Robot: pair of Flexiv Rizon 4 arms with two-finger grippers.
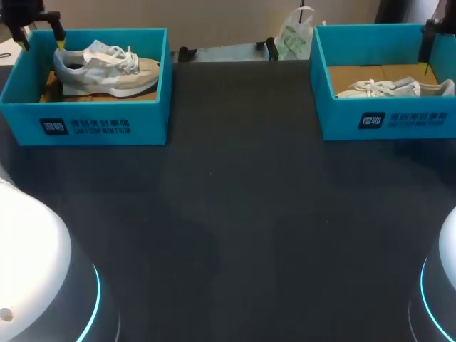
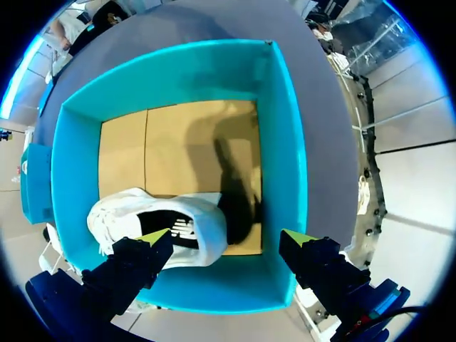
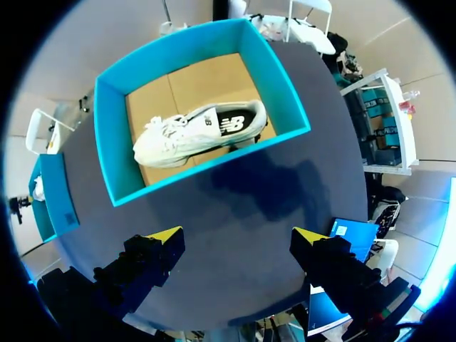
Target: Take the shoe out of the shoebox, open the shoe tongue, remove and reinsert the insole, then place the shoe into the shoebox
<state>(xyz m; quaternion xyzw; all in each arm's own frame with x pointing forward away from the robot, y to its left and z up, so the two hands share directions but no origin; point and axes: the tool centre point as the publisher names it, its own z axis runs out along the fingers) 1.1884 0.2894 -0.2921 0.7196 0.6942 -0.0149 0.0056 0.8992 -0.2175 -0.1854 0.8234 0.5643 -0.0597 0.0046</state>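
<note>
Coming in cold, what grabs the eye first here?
Two teal boxes at the far corners of the dark table: the left shoebox holds a white shoe, the right shoebox a second shoe. The left gripper hangs open over its box, the right gripper open over the table.

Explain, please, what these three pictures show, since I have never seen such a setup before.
This is a robot with two arms working at a dark table. The head view looks down from a fixed camera above and behind the robot. The two round views come from a camera on each wrist, looking out along that arm's yellow-tipped fingers.

Two teal boxes stand on the table. The left shoebox holds the left shoe, and the right shoebox holds the right shoe.

The left gripper hangs open over the left shoebox. The right gripper is open too, with the right shoebox ahead of it. Neither holds anything.
</note>
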